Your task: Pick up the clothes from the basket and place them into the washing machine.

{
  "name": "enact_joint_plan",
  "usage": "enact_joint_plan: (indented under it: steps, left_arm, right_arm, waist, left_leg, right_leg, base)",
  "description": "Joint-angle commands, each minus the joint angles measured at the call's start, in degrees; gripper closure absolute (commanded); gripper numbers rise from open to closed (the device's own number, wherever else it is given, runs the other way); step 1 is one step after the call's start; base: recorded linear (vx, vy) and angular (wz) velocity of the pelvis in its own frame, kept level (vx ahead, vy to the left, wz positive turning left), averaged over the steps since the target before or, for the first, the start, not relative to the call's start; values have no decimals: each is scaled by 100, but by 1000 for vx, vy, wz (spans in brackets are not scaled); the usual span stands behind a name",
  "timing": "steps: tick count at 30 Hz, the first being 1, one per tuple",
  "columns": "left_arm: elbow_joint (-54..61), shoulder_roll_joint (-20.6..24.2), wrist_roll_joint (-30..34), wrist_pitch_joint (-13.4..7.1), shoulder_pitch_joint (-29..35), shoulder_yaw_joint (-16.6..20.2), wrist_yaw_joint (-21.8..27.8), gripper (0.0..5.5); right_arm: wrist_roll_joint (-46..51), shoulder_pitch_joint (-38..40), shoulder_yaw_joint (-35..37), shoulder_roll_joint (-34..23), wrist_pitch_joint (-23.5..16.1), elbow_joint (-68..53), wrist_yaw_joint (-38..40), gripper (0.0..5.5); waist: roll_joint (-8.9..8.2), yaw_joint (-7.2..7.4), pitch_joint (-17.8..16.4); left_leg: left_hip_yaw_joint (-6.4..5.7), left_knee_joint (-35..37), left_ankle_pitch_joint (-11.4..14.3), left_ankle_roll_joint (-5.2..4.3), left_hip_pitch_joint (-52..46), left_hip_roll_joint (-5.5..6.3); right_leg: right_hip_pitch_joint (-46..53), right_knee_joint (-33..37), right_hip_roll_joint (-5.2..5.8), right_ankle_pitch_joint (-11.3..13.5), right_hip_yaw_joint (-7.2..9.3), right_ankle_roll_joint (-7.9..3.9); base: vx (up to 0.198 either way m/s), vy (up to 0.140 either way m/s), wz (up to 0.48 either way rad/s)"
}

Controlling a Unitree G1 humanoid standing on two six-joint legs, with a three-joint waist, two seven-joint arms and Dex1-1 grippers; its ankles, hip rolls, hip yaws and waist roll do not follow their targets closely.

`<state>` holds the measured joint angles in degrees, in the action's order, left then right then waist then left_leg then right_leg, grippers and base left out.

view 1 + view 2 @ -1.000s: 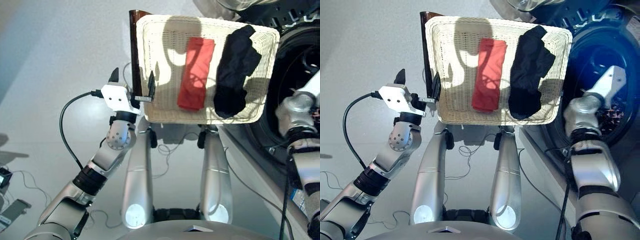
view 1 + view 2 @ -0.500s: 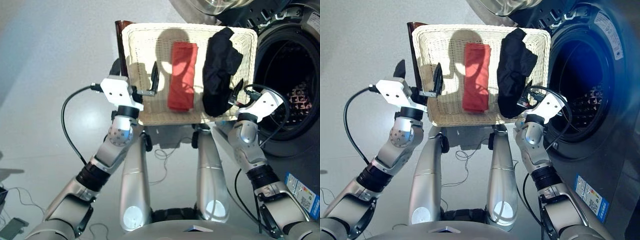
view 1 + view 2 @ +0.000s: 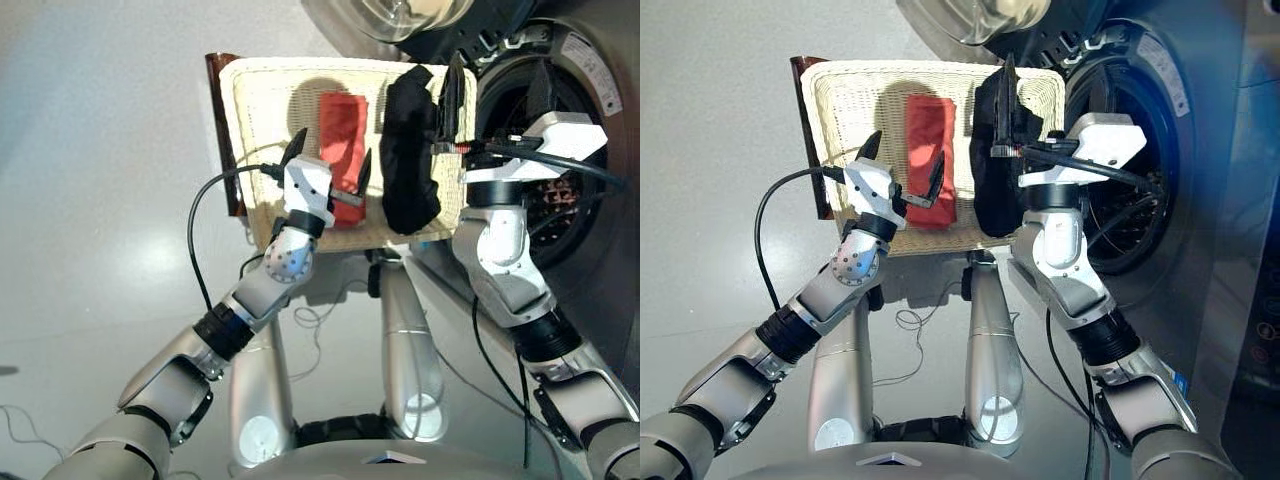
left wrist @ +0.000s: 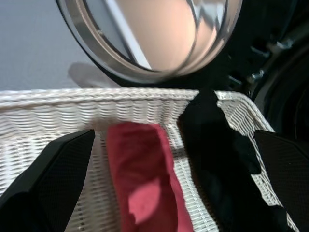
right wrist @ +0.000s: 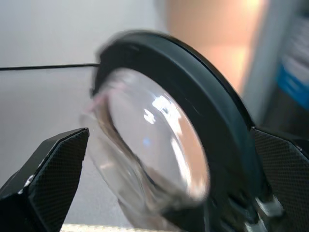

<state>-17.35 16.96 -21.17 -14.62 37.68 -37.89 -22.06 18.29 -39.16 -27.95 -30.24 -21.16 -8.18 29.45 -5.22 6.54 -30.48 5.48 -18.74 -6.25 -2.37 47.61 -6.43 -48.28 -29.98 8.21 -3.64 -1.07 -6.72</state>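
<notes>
Left eye view: you have two of the clothes in the basket [image 3: 262, 120], the red piece [image 3: 343, 140] lying lengthwise near the middle and the black piece [image 3: 408, 160] just beside it at 3 o'clock. No navy piece shows in the basket; whether it is already in the drum you cannot tell from here. Your left gripper [image 3: 328, 172] hangs over the basket's near edge at about 7 o'clock of the red piece, fingers spread wide and holding nothing. Your right gripper [image 3: 495, 90] is raised in front of the washing machine [image 3: 590, 200], at 3 o'clock of the black piece, also spread wide and empty.

Right eye view: the same layout, with the porthole standing open at 3 o'clock of the basket and the perforated drum dimly visible behind your right arm. No cloth can be made out inside.

Left wrist view: the red piece lies dead ahead between your fingertips, the black piece next to it, and the glass door [image 4: 145, 34] looms beyond the basket's far rim.

Right wrist view: you see only the glass door, swung open, between wide fingers.

By my reckoning, at least two pieces are left to move, and neither is gripped yet; the red looks like the nearest pick.
</notes>
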Motion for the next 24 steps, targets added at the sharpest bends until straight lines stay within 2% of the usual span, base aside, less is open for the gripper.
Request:
enact_joint_plan:
  steps: [1, 2, 7, 14, 15, 19, 24]
  left_arm:
    - [-431, -462, -178, -94, 351, -235, -112, 0]
    - [-797, -649, -324, -49, 439, -193, -201, 0]
    - [-1622, -1103, -959, 13, 581, 59, -509, 0]
    - [-2173, -1203, -1282, 110, 766, 263, -580, 0]
    - [-2462, -1370, -1475, 150, 786, 298, -588, 0]
    - [-2900, -1516, -1716, 194, 983, 518, -662, 0]
    - [-3353, -1494, -1814, 243, 1188, 792, -710, 0]
  right_arm:
    - [-193, -604, -76, 162, -55, -479, -46, 0]
    - [-188, -924, -365, 337, 10, -420, -84, 0]
    - [-71, -1293, -877, 852, 161, -241, -132, 0]
    - [-2, -1514, -1147, 1244, 246, -56, -198, 0]
    - [12, -1481, -1281, 1424, 282, -2, -225, 0]
    - [47, -1549, -1406, 1624, 319, 77, -234, 0]
    - [57, -1626, -1434, 1786, 314, 116, -231, 0]
  waist:
    - [-261, -27, 69]
    - [-293, -11, 69]
    - [-318, 12, 69]
    - [-314, 27, 69]
    - [-323, 53, 69]
    - [-341, 98, 69]
    - [-368, 174, 69]
  left_leg:
    - [-131, -838, 742, -299, -114, -115]
    - [-139, -864, 742, -324, -60, -141]
    - [-153, -1135, 789, -380, 227, -230]
    - [-178, -1676, 999, -437, 575, -358]
    - [-198, -1916, 1279, -476, 527, -405]
    - [-218, -2139, 1358, -489, 747, -464]
    - [-173, -2236, 1401, -509, 912, -525]
  right_leg:
    - [-199, 4, -233, 266, -284, 36]
    - [-265, -17, -260, 263, -287, 53]
    - [-566, -338, -322, 160, -260, 103]
    - [-971, -895, -394, -78, -244, 163]
    - [-959, -1174, -408, -367, -210, 159]
    - [-1211, -1391, -456, -442, -203, 163]
    - [-1426, -1458, -509, -440, -226, 156]
  base:
    - [0, 0, 0]
    - [0, 0, 0]
    - [0, 0, 0]
    - [14, -2, -5]
    - [100, -16, -49]
    - [26, -5, -16]
    - [0, 0, 0]
